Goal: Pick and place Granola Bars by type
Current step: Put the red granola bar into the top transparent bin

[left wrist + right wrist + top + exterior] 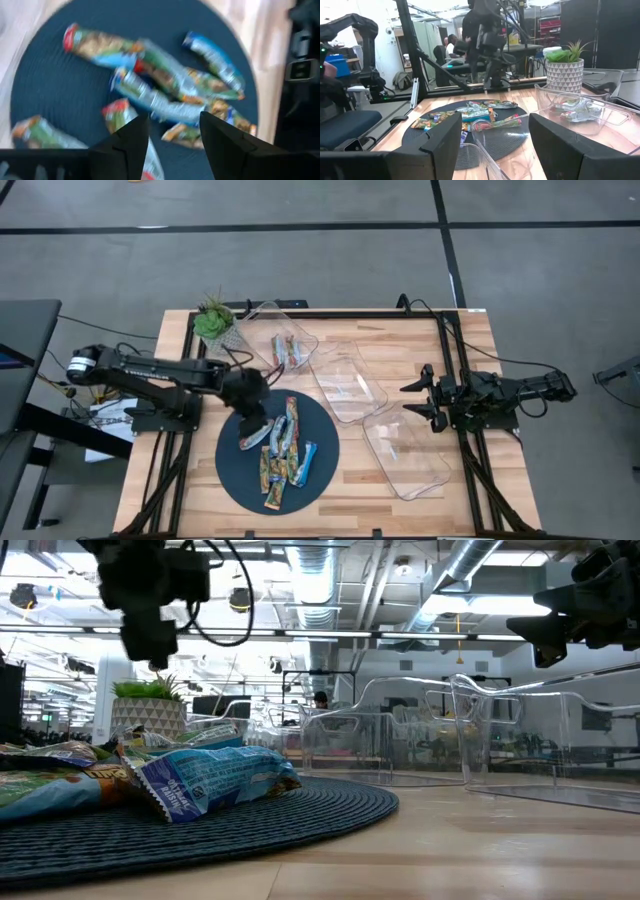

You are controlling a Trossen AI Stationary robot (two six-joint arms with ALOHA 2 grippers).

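Note:
Several granola bars (281, 446) in shiny green, red, blue and orange wrappers lie flat in a loose pile on a round dark mat (238, 478). In the left wrist view they spread over the mat (50, 85) as a heap of bars (165, 87). My left gripper (257, 416) hovers above the mat's far left part, slanting down. It is open (172, 131), with nothing between its fingers. My right gripper (412, 400) waits at the table's right edge, level and open (492, 137). A few more bars (290, 352) lie in the far clear tray (262, 320).
Two more clear trays stand right of the mat, one in the middle (372, 392) and one nearer (428, 480). A potted plant (213, 320) stands at the far left corner. Bare wood shows along the near edge.

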